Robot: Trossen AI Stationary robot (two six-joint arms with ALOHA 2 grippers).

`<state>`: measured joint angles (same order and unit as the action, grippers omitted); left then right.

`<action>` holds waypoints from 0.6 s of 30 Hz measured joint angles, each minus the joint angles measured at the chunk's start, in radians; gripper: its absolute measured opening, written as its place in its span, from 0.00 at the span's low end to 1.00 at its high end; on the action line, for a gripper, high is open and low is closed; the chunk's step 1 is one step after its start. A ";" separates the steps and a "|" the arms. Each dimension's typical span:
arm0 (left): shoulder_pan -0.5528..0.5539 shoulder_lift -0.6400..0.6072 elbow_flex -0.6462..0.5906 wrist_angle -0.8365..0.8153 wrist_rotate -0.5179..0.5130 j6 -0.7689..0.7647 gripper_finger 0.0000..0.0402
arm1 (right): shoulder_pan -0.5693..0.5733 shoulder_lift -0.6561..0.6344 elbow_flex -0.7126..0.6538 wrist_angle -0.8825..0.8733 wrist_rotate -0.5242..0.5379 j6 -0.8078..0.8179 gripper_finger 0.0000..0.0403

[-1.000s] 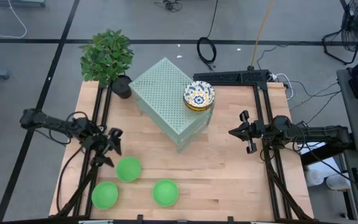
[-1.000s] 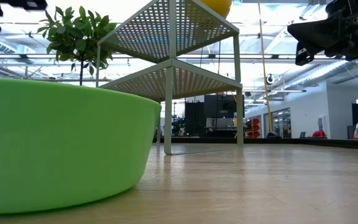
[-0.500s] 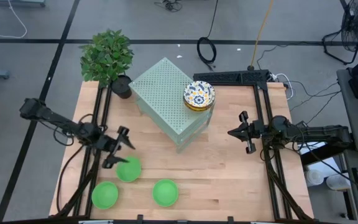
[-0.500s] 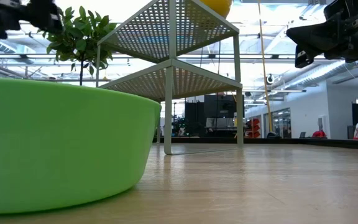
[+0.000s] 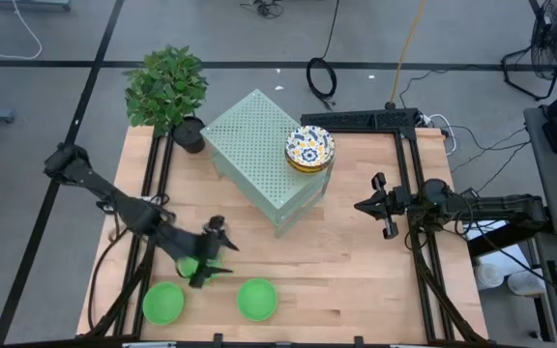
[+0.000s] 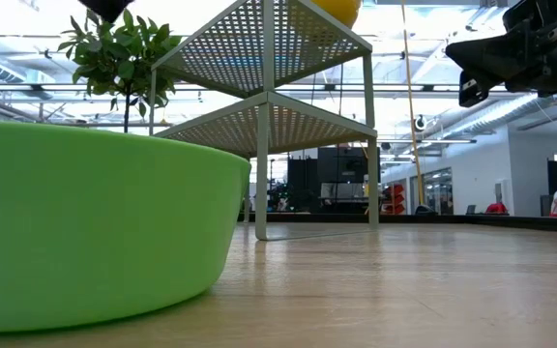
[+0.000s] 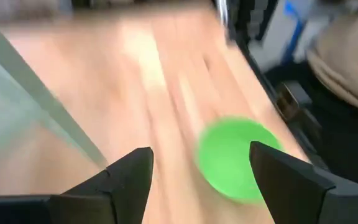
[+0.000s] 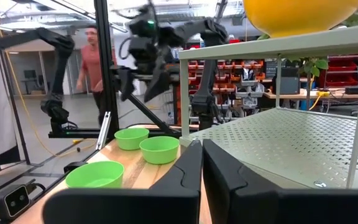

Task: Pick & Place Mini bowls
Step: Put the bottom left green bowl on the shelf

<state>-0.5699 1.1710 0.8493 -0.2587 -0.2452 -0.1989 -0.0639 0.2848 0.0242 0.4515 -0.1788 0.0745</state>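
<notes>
Bright green and round, three plain plastic mini bowls [image 5: 258, 299] sit empty on the pale wooden table [image 5: 356, 280] near its front edge. The left gripper [image 5: 212, 253] swings past the middle green bowl [image 5: 190, 267], fingers spread wide, holding nothing. A stack of white floral-patterned mini bowls [image 5: 309, 148] rests on top of the pale green perforated metal shelf [image 5: 259, 145]. The right gripper [image 5: 383, 206], fingers pressed together, waits beside the shelf.
</notes>
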 joint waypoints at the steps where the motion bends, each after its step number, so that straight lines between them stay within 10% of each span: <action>1: -0.006 0.043 0.063 -0.096 0.030 -0.083 0.67 | 0.000 0.000 0.000 0.000 0.000 -0.001 0.00; 6: -0.042 0.215 0.277 -0.340 0.229 -0.417 0.67 | 0.000 0.000 0.000 0.001 0.002 -0.007 0.00; 12: -0.148 0.323 0.334 -0.481 0.173 -0.510 0.67 | 0.000 0.000 0.000 0.005 0.000 -0.010 0.00; 18: -0.273 0.384 0.332 -0.781 0.211 -1.012 0.67 | 0.000 0.000 0.000 0.007 0.000 -0.042 0.00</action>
<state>-0.8431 1.5547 1.1813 -1.0401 -0.0342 -1.2113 -0.0636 0.2848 0.0242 0.4586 -0.1785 0.0325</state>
